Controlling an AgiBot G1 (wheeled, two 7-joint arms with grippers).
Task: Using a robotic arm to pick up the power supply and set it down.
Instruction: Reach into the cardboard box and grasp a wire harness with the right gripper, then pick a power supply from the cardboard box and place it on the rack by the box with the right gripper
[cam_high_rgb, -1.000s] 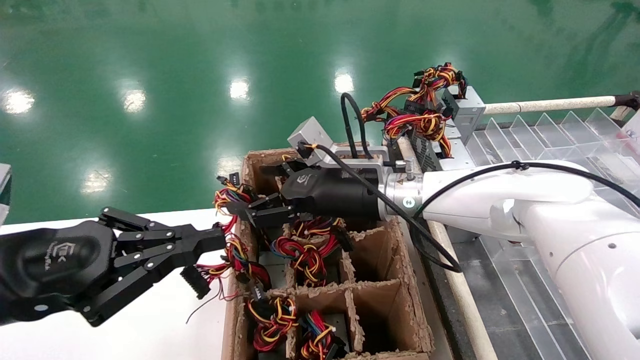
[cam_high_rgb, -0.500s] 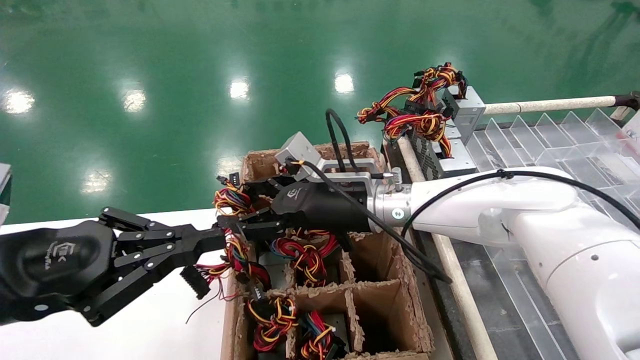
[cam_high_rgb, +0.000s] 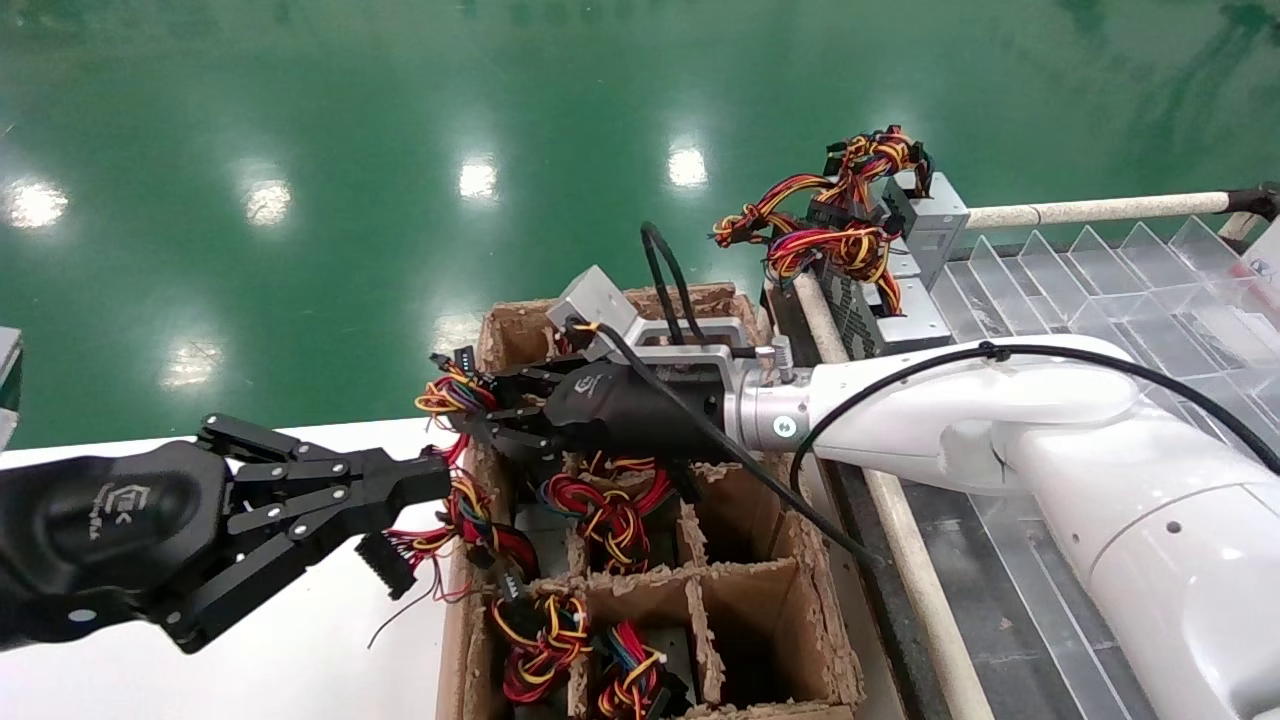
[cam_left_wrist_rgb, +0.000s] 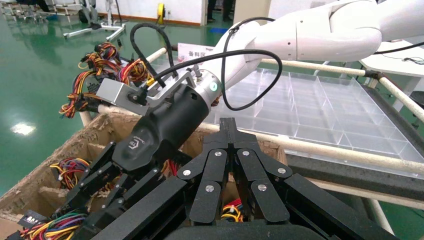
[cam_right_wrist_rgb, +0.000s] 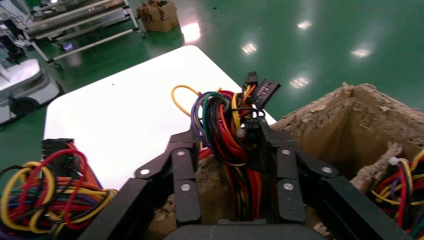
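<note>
— Power supply (cam_high_rgb: 455, 398), where is it?

— Down in the far-left cell of the crate (cam_high_rgb: 745, 600). I see only its wires at the top of that cell; the box itself is hidden from me.

— Set the scene, biggest first.

— Green floor (cam_high_rgb: 300, 100) all around. The white bench (cam_high_rgb: 300, 650) lies on my left, and the crate stands just beside it. A clear divided tray (cam_high_rgb: 1080, 270) sits on my right, with two more supplies (cam_high_rgb: 930, 225) at its far end, wires heaped on top.

— And your arms?

— My right arm (cam_high_rgb: 960, 410) reaches across the crate's far end, its black cable looping over the wrist. My right hand (cam_high_rgb: 475, 402) is above that far-left cell, at the crate's corner.

— Open or closed?

— Closing on the wires. From the wrist I see the bundle (cam_right_wrist_rgb: 220, 125) rising between my two fingers (cam_right_wrist_rgb: 182, 150), not yet pressed on both sides, with a black plug at its top.

— The left hand (cam_high_rgb: 435, 482)?

— Held over the bench, fingers together, tips by the crate's left wall. Another bunch of wires and a black plug hang over that wall just beside the tips.
</note>
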